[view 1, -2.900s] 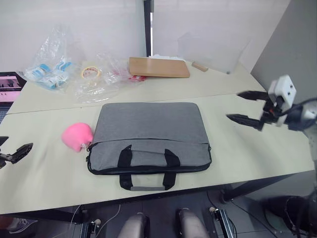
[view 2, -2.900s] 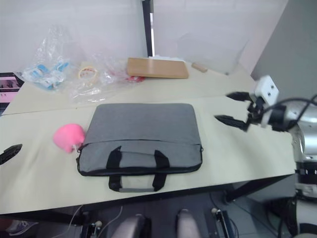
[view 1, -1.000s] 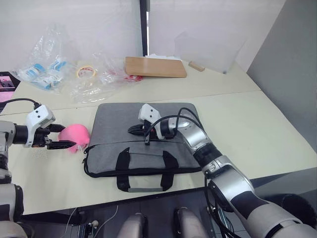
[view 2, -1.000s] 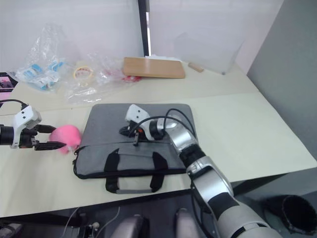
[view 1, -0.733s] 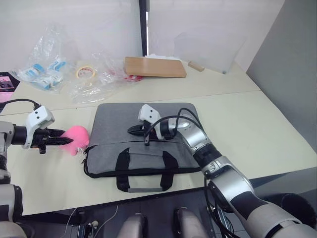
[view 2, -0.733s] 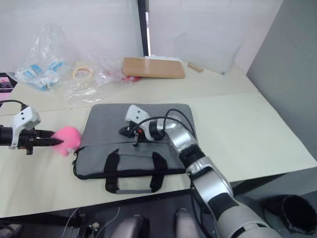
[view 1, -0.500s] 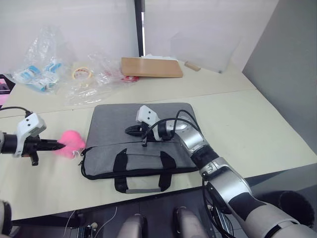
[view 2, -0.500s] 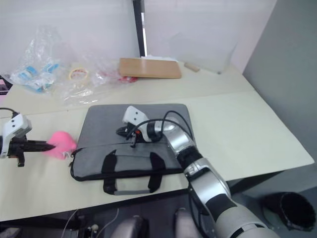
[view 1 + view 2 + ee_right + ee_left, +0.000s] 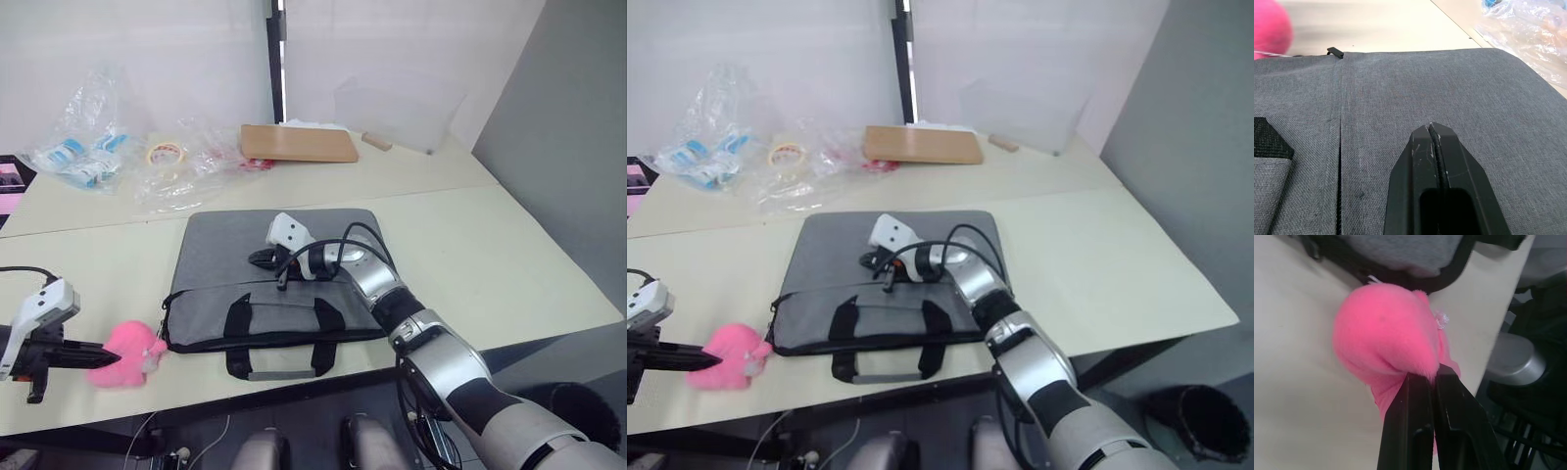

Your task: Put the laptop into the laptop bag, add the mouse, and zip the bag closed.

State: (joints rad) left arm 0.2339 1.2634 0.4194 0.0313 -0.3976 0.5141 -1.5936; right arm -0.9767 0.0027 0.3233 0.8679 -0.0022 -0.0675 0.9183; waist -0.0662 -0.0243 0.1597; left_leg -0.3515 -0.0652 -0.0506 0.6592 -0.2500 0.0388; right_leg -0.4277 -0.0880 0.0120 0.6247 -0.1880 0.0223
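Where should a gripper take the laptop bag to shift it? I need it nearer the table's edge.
By the black strap handles on the near long side of the laptop bag, coming from the front. The bag lies flat, offering little else to pinch, and the handles stick out over the table.

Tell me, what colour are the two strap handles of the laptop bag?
The strap handles of the laptop bag are black, clearest in the left eye view.
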